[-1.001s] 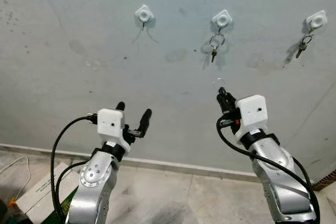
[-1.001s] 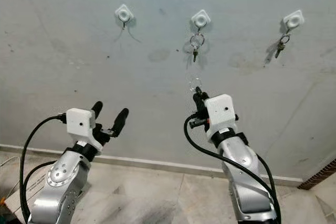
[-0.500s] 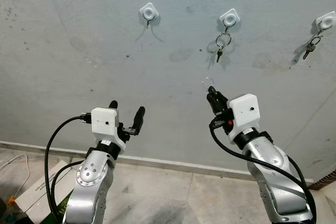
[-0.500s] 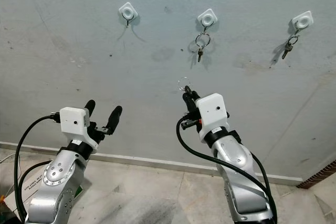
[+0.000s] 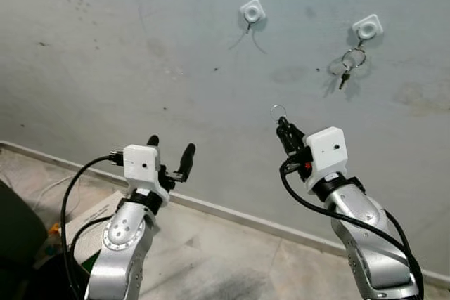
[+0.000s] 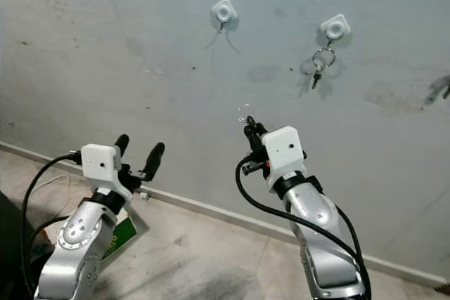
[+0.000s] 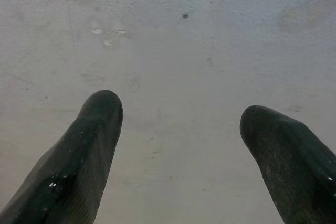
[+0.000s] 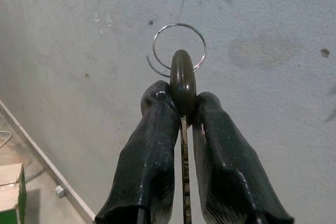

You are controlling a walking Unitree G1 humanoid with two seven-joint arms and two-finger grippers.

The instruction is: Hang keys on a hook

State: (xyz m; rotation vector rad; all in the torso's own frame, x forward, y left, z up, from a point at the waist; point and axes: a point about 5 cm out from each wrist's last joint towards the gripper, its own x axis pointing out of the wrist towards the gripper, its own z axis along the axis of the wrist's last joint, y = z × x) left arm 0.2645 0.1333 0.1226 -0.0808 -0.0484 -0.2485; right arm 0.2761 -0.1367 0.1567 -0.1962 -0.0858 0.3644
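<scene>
Grey wall (image 5: 140, 68) holds an empty hook (image 5: 252, 12); right gripper (image 5: 283, 130) pinches the key (image 8: 182, 82), ring (image 8: 178, 45) upward, which could miss the hook, left gripper (image 5: 169, 152) spread

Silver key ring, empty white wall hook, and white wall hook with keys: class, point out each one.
Silver key ring (image 8: 179, 46), right wrist view, on the wire loop.
Empty white wall hook (image 5: 252, 11), left eye view, on its base plate.
White wall hook with keys (image 5: 367, 27), left eye view, on its base plate.

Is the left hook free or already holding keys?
Free: the left hook is bare; the key sits in the right gripper.
</scene>
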